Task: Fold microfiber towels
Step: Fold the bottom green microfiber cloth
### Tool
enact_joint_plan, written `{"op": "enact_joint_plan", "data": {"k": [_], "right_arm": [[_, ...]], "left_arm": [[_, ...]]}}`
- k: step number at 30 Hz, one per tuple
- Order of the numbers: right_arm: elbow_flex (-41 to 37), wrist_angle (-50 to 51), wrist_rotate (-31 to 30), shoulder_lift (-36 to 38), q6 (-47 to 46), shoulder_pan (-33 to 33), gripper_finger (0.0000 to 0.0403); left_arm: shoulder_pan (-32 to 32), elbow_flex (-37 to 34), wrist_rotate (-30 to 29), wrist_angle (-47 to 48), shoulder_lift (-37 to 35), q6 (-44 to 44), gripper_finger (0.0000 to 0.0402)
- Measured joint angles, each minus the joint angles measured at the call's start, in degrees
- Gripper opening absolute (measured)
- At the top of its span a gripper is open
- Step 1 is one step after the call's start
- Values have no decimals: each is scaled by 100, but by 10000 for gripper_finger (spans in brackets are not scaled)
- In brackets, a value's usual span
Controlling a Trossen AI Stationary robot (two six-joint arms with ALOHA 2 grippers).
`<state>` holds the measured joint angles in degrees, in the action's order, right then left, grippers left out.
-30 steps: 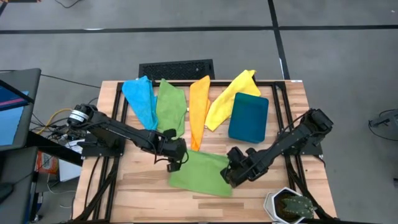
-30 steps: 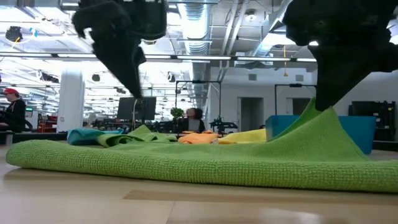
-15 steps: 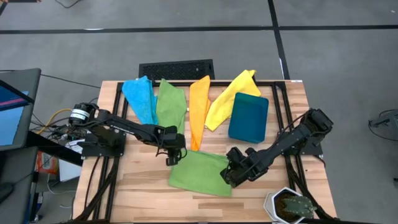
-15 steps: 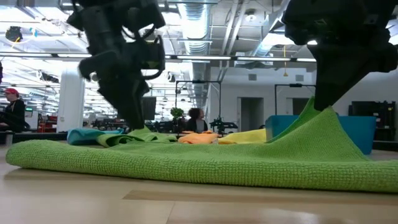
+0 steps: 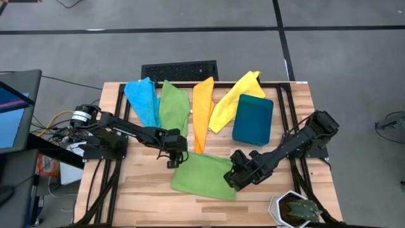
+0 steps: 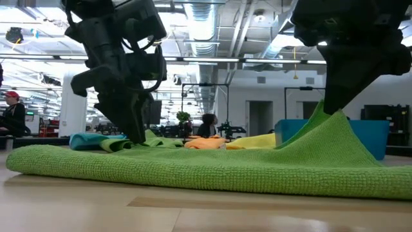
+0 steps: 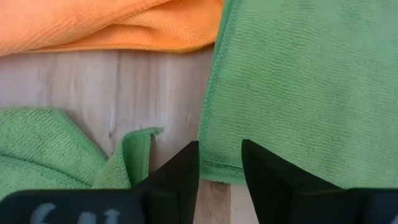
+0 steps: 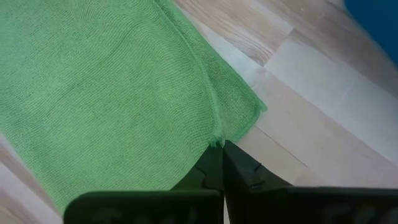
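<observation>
A green microfiber towel (image 5: 204, 177) lies spread on the wooden table near its front edge. My right gripper (image 5: 236, 179) is shut on the towel's right edge, which rises to a peak (image 6: 333, 119) in the low view. My left gripper (image 5: 171, 161) hangs open at the towel's far left corner (image 7: 210, 167), one finger on each side of the hem. Four more towels lie in a fan at the back: light blue (image 5: 143, 101), green (image 5: 174, 106), orange (image 5: 202, 111) and yellow (image 5: 233, 98). My right gripper pinches the green towel's right edge (image 8: 214, 140) between its two shut fingers, close to the far right corner (image 8: 257, 112). The fingers slant down from the table's right. The edge is lifted there and the cloth slopes down to the table. My left gripper: I cannot tell whether its fingers touch the towel.
A dark teal bin (image 5: 253, 119) stands at the back right beside the yellow towel. A potted plant (image 5: 295, 209) sits at the front right corner. A black keyboard (image 5: 179, 69) lies beyond the far edge. Bare wood shows at the front left (image 5: 136, 190).
My left gripper has come down and a little toward the table's far left, rolling as it went, and now hangs low at the green towel's far left corner. The towel and my right gripper have kept still.
</observation>
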<state>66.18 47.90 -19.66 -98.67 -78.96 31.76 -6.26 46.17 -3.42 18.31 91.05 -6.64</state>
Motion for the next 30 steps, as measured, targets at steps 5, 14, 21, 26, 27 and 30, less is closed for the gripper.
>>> {"op": "enact_joint_plan", "data": {"k": [5, 14, 21, 26, 27, 30], "right_arm": [[1, 0, -8, 0, 9, -1, 23], [1, 0, -20, -2, 9, -1, 21], [1, -1, -54, -2, 9, -1, 18], [1, -2, -144, -2, 5, -3, 20], [1, -2, -144, -2, 5, -8, 22], [1, -2, -144, -2, 5, -8, 26]], "left_arm": [[0, 0, -94, 2, 0, 148, 70], [58, 0, -175, 20, 0, 166, 3], [166, 80, -161, 134, 0, -146, 0], [176, 96, -337, 385, -2, -433, 0], [180, 96, -353, 392, -2, -390, 1], [181, 94, -325, 380, -2, -161, 15]]}}
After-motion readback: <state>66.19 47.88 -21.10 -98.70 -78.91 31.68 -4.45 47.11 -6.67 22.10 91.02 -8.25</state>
